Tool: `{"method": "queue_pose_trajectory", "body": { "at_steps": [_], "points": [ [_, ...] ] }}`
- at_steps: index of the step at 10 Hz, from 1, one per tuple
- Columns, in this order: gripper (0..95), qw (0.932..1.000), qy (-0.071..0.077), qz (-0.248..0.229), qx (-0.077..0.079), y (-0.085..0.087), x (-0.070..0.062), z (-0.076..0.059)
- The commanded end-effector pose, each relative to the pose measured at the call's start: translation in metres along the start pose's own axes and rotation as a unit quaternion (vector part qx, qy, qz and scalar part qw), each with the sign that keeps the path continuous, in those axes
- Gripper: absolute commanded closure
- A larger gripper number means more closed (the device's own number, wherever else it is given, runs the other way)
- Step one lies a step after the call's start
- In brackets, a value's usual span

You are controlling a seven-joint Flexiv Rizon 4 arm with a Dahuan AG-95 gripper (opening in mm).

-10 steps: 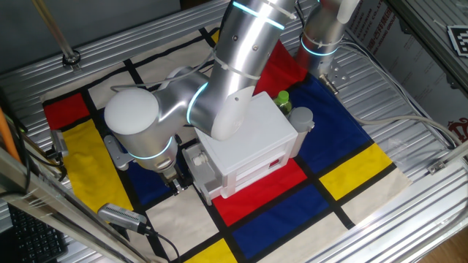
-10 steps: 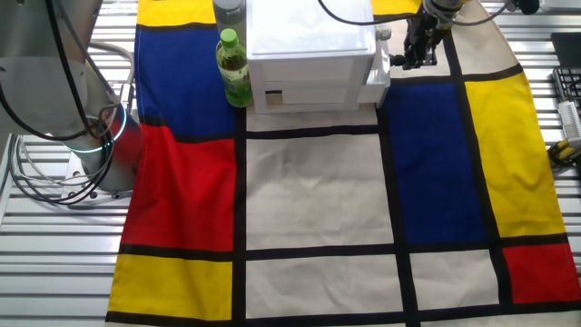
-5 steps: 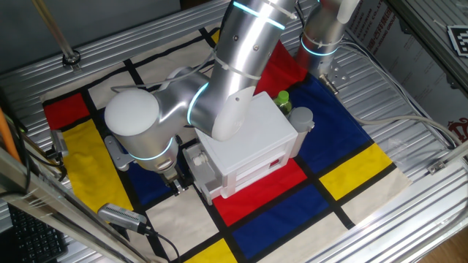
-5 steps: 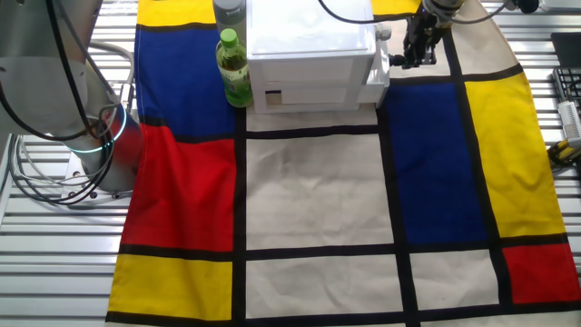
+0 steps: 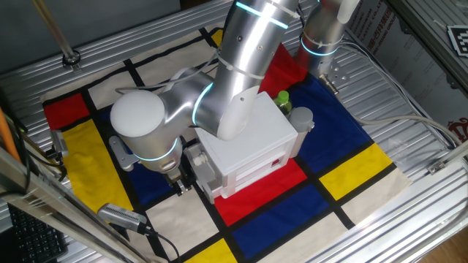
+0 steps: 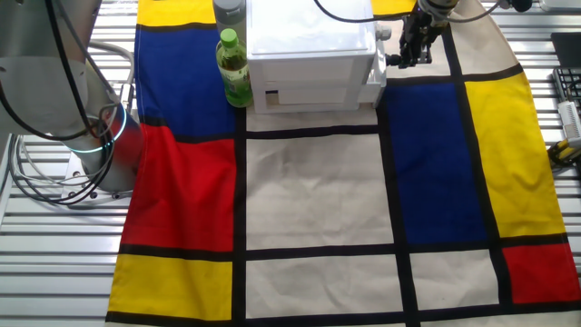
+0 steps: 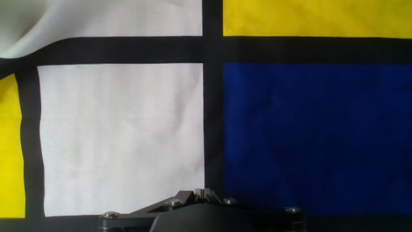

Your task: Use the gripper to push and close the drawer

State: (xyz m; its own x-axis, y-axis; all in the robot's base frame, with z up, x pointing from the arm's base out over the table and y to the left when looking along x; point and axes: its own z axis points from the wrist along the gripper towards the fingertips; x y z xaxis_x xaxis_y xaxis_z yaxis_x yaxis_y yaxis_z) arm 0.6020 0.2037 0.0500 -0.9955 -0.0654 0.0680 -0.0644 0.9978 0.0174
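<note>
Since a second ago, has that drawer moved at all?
Yes. The drawer sticks out less from the cabinet, pushed inward by the gripper.

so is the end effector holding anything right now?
Nothing held. The end effector sits beside the drawer front, fingers closed on nothing, apparently pushing rather than gripping it.

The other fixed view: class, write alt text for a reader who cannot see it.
A black robot hand presses against a pale drawer sticking slightly out of a white cabinet. A green bottle stands beside the cabinet on a red, blue, yellow and white checked cloth.
</note>
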Motion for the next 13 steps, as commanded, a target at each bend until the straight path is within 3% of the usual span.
{"method": "queue_pose_trajectory", "body": {
  "at_steps": [1, 13],
  "points": [
    [95.0, 1.0, 0.0, 0.0, 0.001, -0.001, 0.001, 0.0],
    [95.0, 1.0, 0.001, -0.001, 0.001, -0.003, 0.015, -0.001]
  ]
}}
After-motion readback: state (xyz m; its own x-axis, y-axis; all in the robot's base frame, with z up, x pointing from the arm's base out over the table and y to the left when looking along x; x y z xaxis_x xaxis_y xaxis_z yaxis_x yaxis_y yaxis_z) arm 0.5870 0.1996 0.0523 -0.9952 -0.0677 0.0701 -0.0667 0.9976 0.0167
